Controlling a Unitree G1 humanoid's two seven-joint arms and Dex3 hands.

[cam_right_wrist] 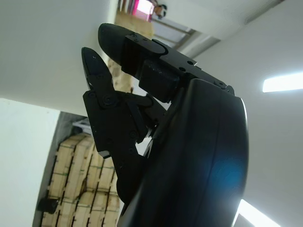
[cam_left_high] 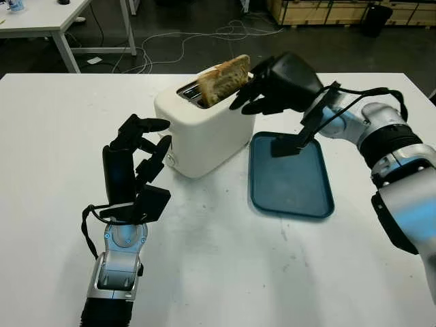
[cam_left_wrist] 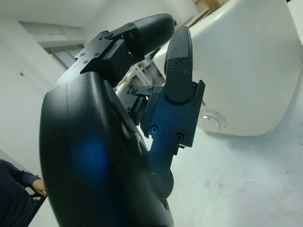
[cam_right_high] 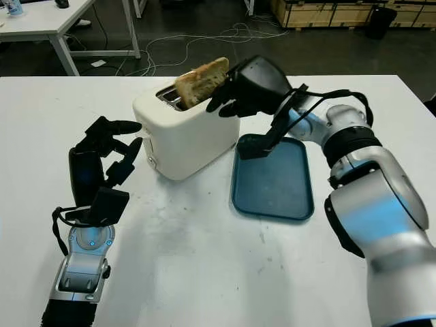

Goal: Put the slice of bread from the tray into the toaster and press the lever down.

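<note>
Sticking tilted out of a slot in the glossy, rounded white toaster (cam_left_high: 204, 129), the browned, rough-crusted bread (cam_left_high: 223, 79) leans toward the right hand (cam_left_high: 262, 94), whose black fingers (cam_left_high: 246, 97) are still open beside its upper end above the toaster. The flat teal tray (cam_left_high: 293, 184) with rounded corners lies just right of the toaster on the white table (cam_left_high: 54, 150). The left hand (cam_left_high: 139, 153) is upright and nearly closed, holding nothing, beside the toaster's left end.
</note>
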